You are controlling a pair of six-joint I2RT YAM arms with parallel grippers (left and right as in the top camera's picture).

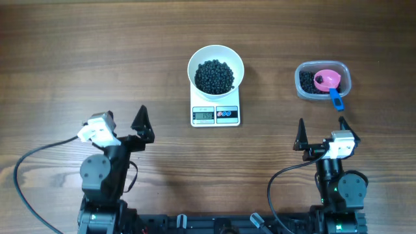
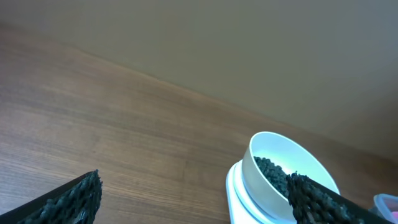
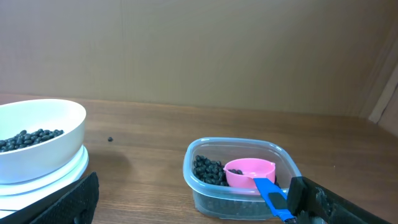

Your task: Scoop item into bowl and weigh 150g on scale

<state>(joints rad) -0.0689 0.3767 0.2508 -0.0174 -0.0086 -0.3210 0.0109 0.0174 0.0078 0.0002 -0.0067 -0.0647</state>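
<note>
The white bowl (image 1: pixel 193 65) stands on the white scale (image 1: pixel 216 115) at the table's middle back, holding a dark heap of black pellets (image 1: pixel 215 76). More pellets (image 1: pixel 307 82) lie in the clear tub. My left gripper (image 1: pixel 123 123) hovers open near the front left, empty; its wrist view shows the bowl (image 2: pixel 261 186) on the scale (image 2: pixel 236 199) ahead to the right. My right gripper (image 1: pixel 323 130) is open and empty in front of the tub; its wrist view has the bowl (image 3: pixel 50 149) at the left.
The clear plastic tub (image 1: pixel 301 92) sits at the back right with a pink scoop (image 1: pixel 327 79) in it, its blue handle (image 1: pixel 336 99) sticking out over the near rim. In the right wrist view, one stray pellet (image 3: pixel 110 139) lies on the wood between bowl and tub (image 3: pixel 236 199).
</note>
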